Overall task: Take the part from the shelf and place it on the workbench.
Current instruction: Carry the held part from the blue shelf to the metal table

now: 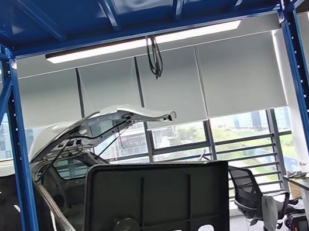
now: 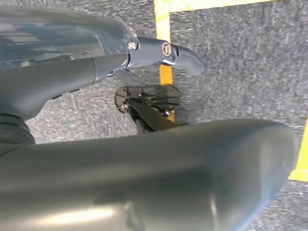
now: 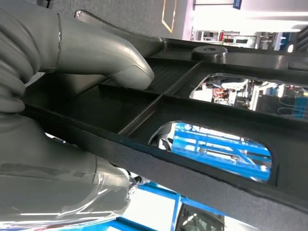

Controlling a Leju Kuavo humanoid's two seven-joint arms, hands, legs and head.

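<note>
Right hand [image 3: 72, 120] clamps the edge of the black panel [image 1: 155, 210], thumb [image 3: 120, 65] pressed on its ribbed face, other fingers underneath. Left hand [image 2: 152, 144] hangs over grey carpet [image 2: 236, 62] with yellow tape [image 2: 163, 19]; nothing in it, fingers apart. Head view: panel held up tilted, between the blue shelf posts [image 1: 21, 173], white car [image 1: 44, 187] with raised hatch behind. Panel is flat, with rounded cutouts and a round boss.
</note>
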